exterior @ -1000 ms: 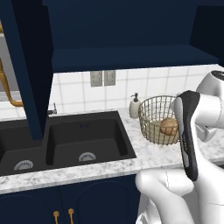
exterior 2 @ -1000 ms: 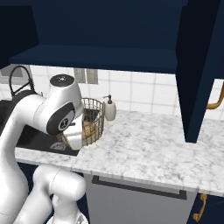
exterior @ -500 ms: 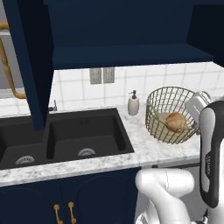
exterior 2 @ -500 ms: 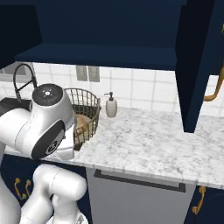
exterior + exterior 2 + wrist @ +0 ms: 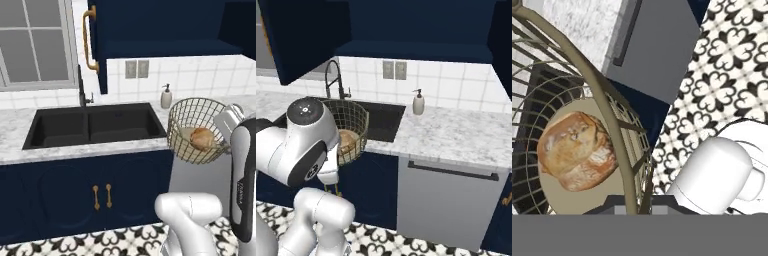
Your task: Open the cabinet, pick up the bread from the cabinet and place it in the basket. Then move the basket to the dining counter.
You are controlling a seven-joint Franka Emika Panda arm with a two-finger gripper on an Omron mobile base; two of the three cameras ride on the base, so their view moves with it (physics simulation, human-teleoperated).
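1. While half a second ago the basket [image 5: 199, 131] sat right at the marble counter [image 5: 456, 132], my base has pulled back and swung, so the left base view now takes in the window [image 5: 35, 42], the whole black sink [image 5: 92, 125] and the patterned floor tiles [image 5: 120, 240]; the basket hangs in front of the counter edge, clear of it.
2. My claw [image 5: 632, 210] is pinched narrow on the basket's thin rim [image 5: 597, 97], which arcs up from between my tips.
3. Round tan-gold wire mesh, tapering to a flat disc base; the bread [image 5: 577, 150], a crusty golden-brown roll, lies inside on that base.
4. Above, the cabinet [image 5: 160, 25] stands open, its navy door [image 5: 97, 42] with a long brass handle swung out.
5. A cream soap dispenser [image 5: 418, 102] stands on the white-grey marble before pale wall tiles; a grey dishwasher front [image 5: 448, 200] sits below.
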